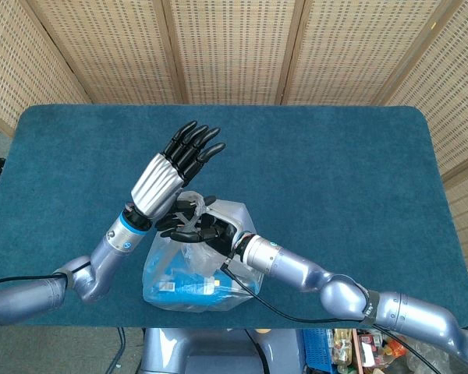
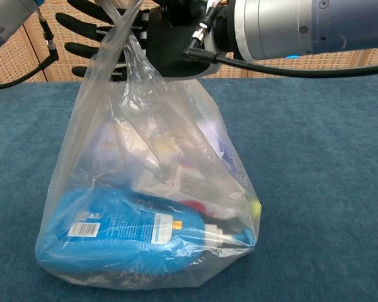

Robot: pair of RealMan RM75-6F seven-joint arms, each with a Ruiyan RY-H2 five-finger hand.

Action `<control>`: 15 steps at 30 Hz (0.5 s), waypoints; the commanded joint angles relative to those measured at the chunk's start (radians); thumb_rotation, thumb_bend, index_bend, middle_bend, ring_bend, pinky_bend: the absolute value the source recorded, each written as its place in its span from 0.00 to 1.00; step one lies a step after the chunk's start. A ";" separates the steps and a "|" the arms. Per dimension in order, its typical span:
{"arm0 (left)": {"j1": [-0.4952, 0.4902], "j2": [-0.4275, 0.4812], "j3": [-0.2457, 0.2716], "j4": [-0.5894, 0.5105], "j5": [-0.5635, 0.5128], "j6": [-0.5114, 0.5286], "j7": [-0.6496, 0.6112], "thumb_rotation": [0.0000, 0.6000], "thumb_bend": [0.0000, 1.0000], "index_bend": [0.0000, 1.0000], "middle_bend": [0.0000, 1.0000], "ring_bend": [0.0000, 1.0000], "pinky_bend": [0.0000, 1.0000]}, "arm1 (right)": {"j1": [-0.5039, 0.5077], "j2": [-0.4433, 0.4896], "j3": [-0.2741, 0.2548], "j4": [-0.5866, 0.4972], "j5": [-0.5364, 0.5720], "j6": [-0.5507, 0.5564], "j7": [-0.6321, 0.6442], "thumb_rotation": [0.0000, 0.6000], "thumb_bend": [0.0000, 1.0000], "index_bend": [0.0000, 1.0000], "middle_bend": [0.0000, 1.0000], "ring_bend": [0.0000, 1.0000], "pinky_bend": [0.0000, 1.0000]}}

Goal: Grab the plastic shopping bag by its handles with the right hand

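Note:
The clear plastic shopping bag (image 2: 145, 189) stands on the blue tablecloth near the front edge and holds a blue bottle (image 2: 113, 229) among other items. One twisted handle strip (image 2: 121, 34) runs taut up out of the chest view, toward the underside of my left hand (image 1: 171, 173). That hand is raised over the bag (image 1: 191, 269) with its fingers straight; its thumb is hidden. My right hand (image 2: 170, 38) is at the bag's mouth. Its black fingers (image 2: 88, 28) are spread behind the strip and not closed on it. In the head view the right hand (image 1: 199, 226) lies just under the left.
The blue-covered table (image 1: 335, 171) stretches wide behind and to the right of the bag. A woven folding screen (image 1: 234, 47) closes off the back. A black cable (image 2: 290, 60) hangs from my right forearm.

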 commanded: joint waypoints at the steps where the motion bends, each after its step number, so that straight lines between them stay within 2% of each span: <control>1: -0.005 -0.001 -0.006 -0.003 -0.012 -0.012 0.003 1.00 0.19 0.05 0.00 0.00 0.00 | -0.005 -0.001 0.005 0.008 0.010 -0.018 -0.016 1.00 0.24 0.34 0.38 0.31 0.20; 8: -0.010 -0.002 -0.011 -0.002 -0.028 -0.027 0.004 1.00 0.19 0.05 0.00 0.00 0.00 | -0.011 -0.002 0.016 0.021 0.037 -0.046 -0.048 1.00 0.25 0.40 0.43 0.37 0.21; 11: -0.012 -0.003 -0.011 0.001 -0.034 -0.034 0.006 1.00 0.19 0.05 0.00 0.00 0.00 | -0.015 -0.003 0.019 0.023 0.046 -0.051 -0.058 1.00 0.25 0.45 0.49 0.43 0.27; 15: -0.013 -0.006 -0.012 0.005 -0.041 -0.039 0.004 1.00 0.19 0.05 0.00 0.00 0.00 | -0.019 -0.002 0.020 0.025 0.062 -0.051 -0.073 1.00 0.25 0.46 0.53 0.48 0.40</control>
